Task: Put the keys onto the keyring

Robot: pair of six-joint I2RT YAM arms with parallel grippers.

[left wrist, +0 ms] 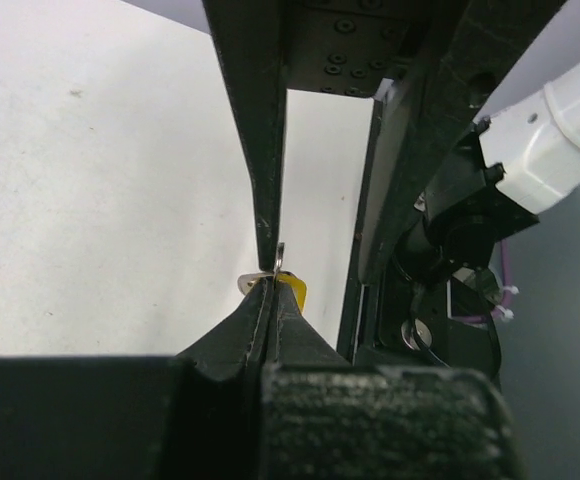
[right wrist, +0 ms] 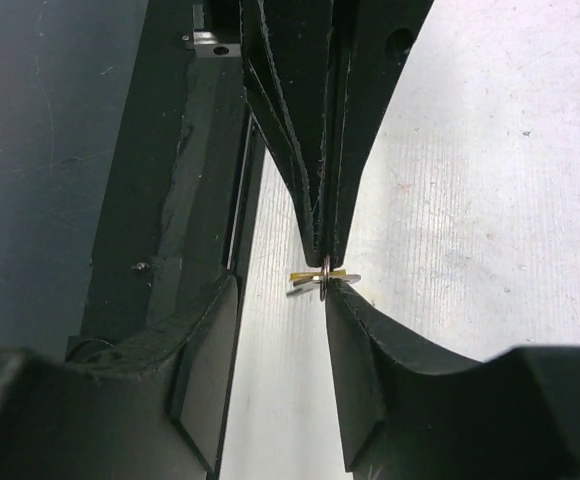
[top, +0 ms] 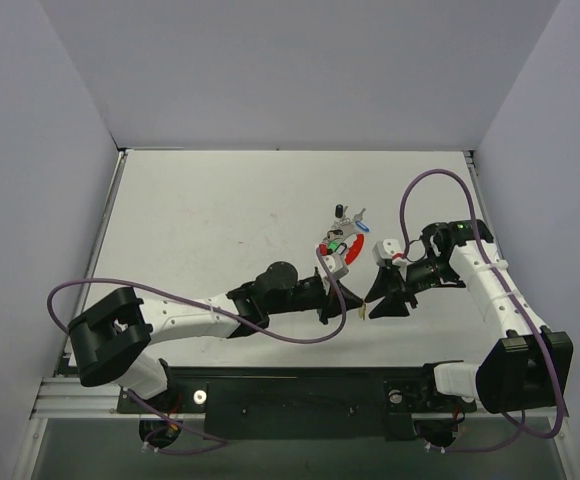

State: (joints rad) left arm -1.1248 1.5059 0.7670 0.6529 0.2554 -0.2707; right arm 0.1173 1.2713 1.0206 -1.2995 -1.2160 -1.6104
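Observation:
My left gripper (top: 338,305) is shut on a yellow-capped key (left wrist: 292,292), held edge-on well above the table between the two arms; a small silvery ring (right wrist: 325,276) sticks up at its head. My right gripper (right wrist: 278,290) is open, and one of its fingertips (right wrist: 342,300) touches the key (right wrist: 310,277) while the other stands apart. The keyring (top: 353,245), part red, lies further back on the table with green, blue and black-capped keys (top: 332,243) bunched at it, apart from both grippers.
The black base rail (top: 300,395) runs along the near table edge. Purple cables (top: 300,335) loop from each arm over the table. Grey walls enclose the white table (top: 220,220) on three sides.

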